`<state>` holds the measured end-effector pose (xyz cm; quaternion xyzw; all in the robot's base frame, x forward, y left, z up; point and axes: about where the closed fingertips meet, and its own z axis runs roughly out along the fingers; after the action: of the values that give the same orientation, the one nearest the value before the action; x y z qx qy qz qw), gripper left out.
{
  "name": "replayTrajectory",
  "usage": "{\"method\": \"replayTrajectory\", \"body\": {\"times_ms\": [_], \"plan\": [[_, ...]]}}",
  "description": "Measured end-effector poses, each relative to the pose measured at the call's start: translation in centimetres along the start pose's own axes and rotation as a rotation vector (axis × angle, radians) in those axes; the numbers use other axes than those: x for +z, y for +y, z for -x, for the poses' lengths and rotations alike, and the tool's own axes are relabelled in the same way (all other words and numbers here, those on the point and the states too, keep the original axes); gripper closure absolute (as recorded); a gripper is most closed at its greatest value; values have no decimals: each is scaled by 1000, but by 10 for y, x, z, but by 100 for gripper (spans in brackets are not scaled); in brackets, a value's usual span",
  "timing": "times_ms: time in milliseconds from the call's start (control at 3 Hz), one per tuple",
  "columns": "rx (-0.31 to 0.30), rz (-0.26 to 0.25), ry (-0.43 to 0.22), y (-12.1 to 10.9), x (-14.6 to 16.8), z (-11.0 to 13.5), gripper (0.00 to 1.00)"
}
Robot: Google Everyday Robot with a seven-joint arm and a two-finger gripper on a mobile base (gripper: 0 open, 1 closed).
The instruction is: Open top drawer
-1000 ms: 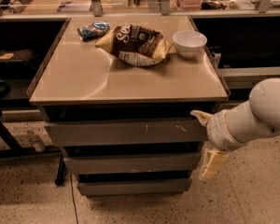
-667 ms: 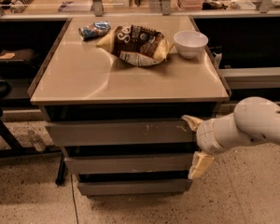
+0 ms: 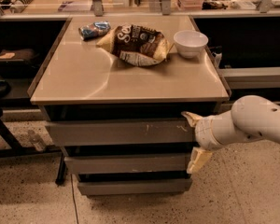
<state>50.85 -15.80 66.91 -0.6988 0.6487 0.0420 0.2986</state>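
Note:
The top drawer is the widest grey front of the cabinet, just under the tabletop, with pale scratches right of centre. None of its inside shows. My gripper is at the drawer's right end, on the white arm that comes in from the right. It is open, with its fingers one above the other. The upper fingertip is at the drawer front's top right corner. The lower fingertip hangs beside the second drawer.
On the beige tabletop lie a brown chip bag, a blue snack packet and a white bowl. A third drawer sits at the bottom. Dark shelving and a chair base stand to the left. The floor is speckled.
My arm has moved left, bringing the gripper from just off the cabinet's right side up to the right end of the top drawer. The drawer has not moved.

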Motion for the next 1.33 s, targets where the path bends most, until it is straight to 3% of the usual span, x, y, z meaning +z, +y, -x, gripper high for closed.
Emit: {"method": "replayTrajectory", "body": {"times_ms": [667, 1000, 1333], "plan": [[37, -89, 55, -62, 42, -48, 0], [37, -75, 39, -64, 51, -48, 0], [37, -74, 39, -64, 51, -48, 17]]}}
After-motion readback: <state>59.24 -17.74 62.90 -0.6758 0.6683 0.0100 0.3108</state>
